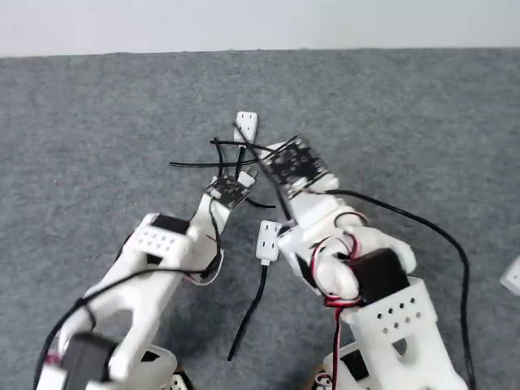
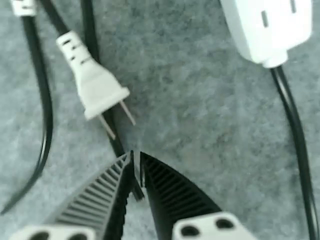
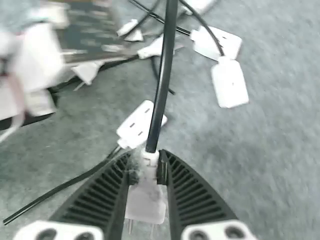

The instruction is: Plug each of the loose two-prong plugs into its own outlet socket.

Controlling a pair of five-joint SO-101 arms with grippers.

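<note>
My right gripper (image 3: 145, 154) clamps a white two-prong plug (image 3: 145, 197) by its body. The jaws are closed against both flanks, the prongs point back toward the wrist camera, and the plug's black cord (image 3: 162, 75) rises straight out of its far end above the grey carpet (image 3: 260, 165). Just past the fingertips, partly behind that cord, a white outlet socket (image 3: 137, 125) lies slots up, apart from the held plug. Two more socket blocks (image 3: 229, 82) lie close together farther off. My left gripper (image 2: 134, 156) sits low over the carpet with its jaws drawn almost together and only a sliver between the tips. A thin black lead (image 2: 116, 142) runs beneath the left finger, not pinched as far as I can tell. Just ahead of the tips a loose plug (image 2: 97, 90) lies flat and free on the carpet, resting across the same lead with its two prongs angled back toward the gripper. A corner socket (image 2: 267, 25) lies well apart from the loose plug, with its own trailing cord (image 2: 295, 135) running away from it. From the high camera I see both arms meeting at the middle of the table, wrists close together over a tangle of black leads. A far socket (image 1: 246, 124) lies just beyond the tangle. A middle socket (image 1: 267, 241) lies between the two arms, and its cord runs toward the near edge.
</note>
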